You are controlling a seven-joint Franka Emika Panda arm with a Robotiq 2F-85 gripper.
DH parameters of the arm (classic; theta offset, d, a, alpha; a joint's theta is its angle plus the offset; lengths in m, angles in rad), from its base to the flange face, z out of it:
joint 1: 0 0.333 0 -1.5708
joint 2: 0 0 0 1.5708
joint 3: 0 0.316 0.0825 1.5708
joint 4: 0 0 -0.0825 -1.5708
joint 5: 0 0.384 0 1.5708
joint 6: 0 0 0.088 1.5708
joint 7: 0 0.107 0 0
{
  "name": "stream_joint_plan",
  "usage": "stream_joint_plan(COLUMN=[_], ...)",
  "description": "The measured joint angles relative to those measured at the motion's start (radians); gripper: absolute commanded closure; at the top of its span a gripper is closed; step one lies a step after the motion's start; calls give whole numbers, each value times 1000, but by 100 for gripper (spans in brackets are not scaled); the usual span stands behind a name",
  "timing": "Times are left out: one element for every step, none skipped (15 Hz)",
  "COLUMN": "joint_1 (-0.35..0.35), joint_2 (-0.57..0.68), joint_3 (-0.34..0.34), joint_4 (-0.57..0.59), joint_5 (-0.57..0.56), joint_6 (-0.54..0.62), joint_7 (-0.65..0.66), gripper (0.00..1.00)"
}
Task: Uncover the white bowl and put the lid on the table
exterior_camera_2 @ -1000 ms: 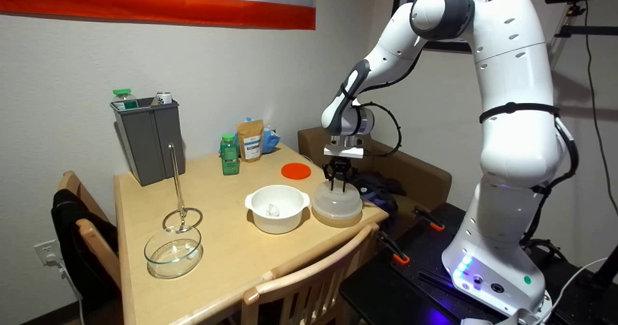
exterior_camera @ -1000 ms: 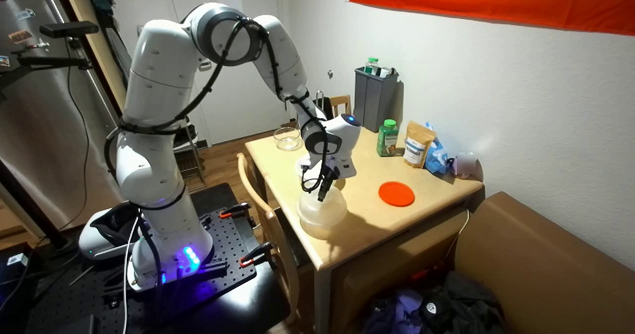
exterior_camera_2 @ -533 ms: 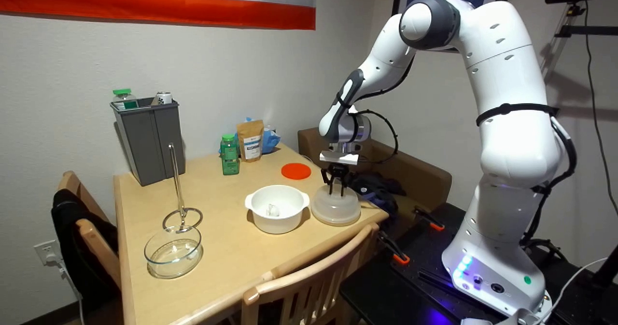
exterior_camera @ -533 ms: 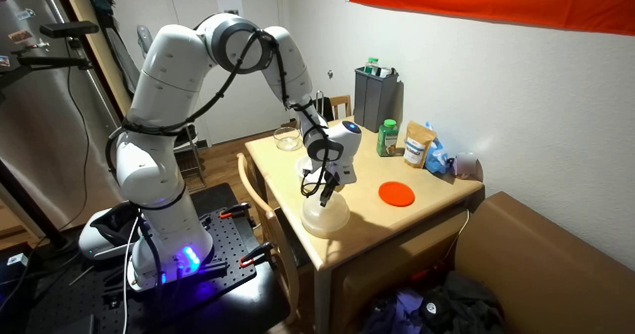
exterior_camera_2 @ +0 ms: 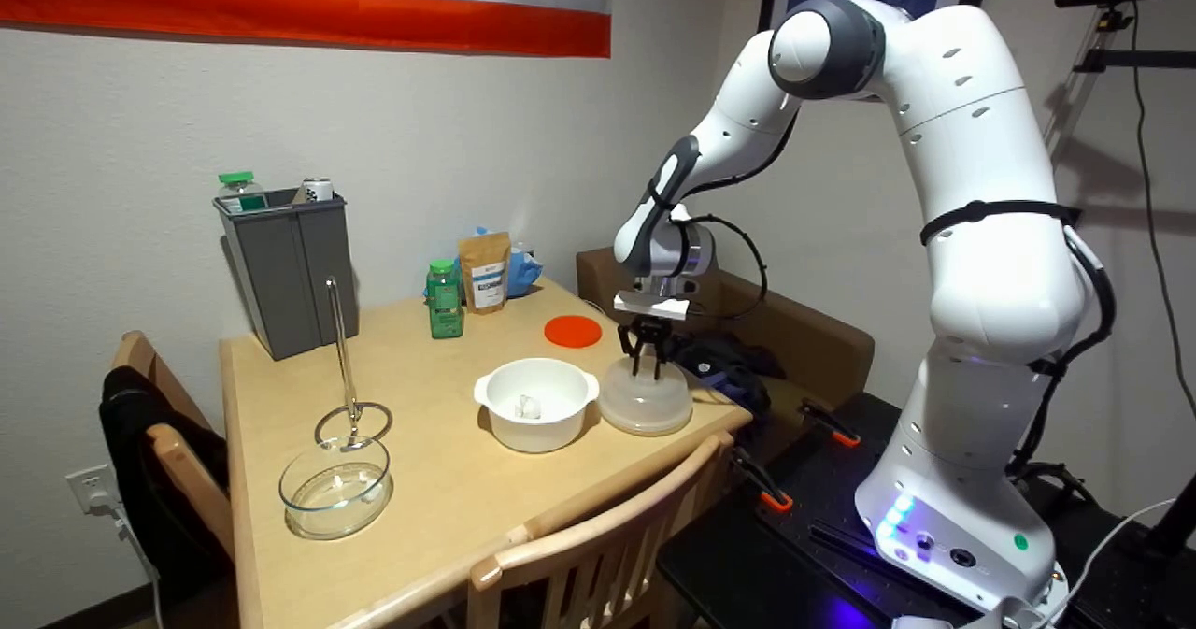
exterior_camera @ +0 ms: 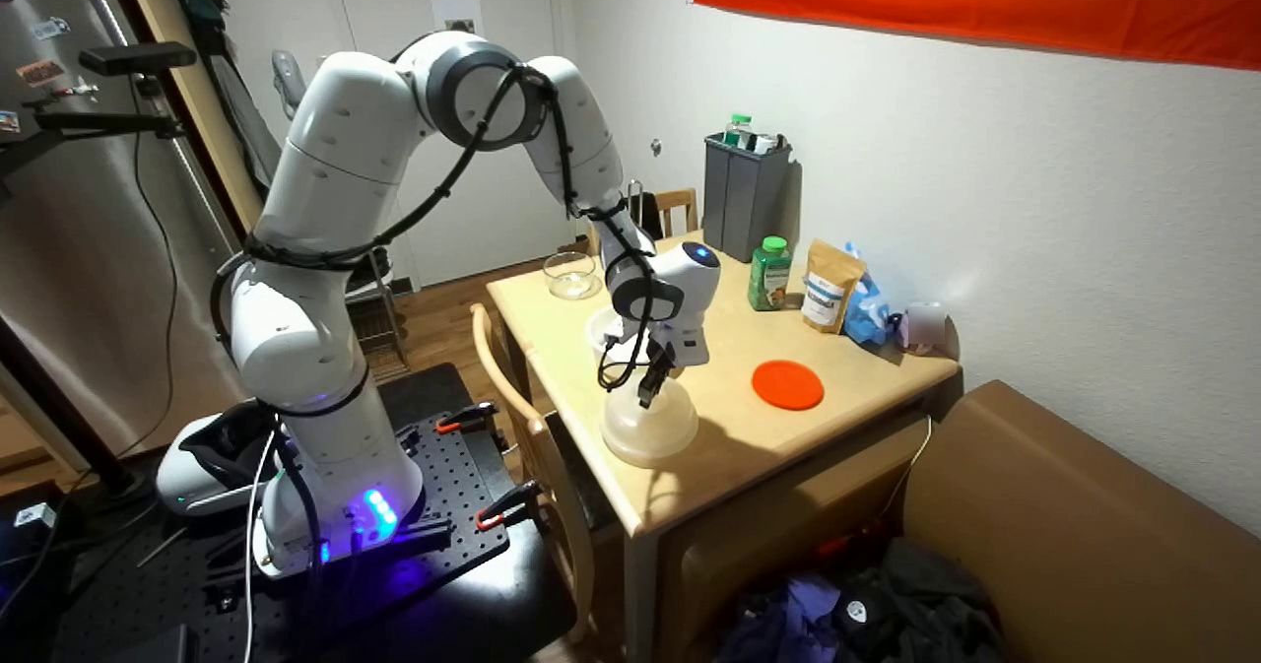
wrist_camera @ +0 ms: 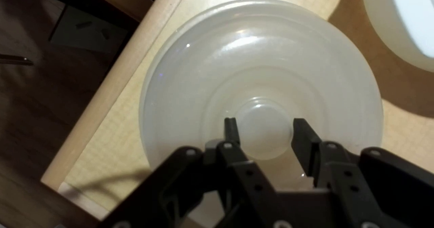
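Milky white, the lid (exterior_camera_2: 645, 408) appears to rest on the surface (exterior_camera_2: 425, 423) directly under my pincer (wrist_camera: 265, 123), which clasps its central knob (wrist_camera: 264, 133), probably so I can land it level, while the uncovered white bowl (exterior_camera_2: 540, 436) stands just beside the pincer, clear of the lid.

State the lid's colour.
The lid is a plain, cloudy, translucent white; it shows best in the wrist view.

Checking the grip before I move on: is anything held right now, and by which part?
The lid, by the knob in the middle of its top; the jaws are closed on opposite sides of it.
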Motion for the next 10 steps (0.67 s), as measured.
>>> stream_joint_plan(joint_1=[0,0,0,0,0,0,0,0,0,0], joint_2=[1,1,2,2,3,3,4,4,5,5], joint_3=[1,1,1,1,1,1,1,1,1,1], joint_4=[1,1,1,2,2,2,3,3,3,3], joint_5=[3,5,7,9,11,14,15,16,16,16], joint_6=[0,0,0,0,0,0,0,-1,-1,-2], joint_7=[0,0,0,0,0,0,0,0,0,0], gripper=[81,81,81,81,81,81,81,81,81,81])
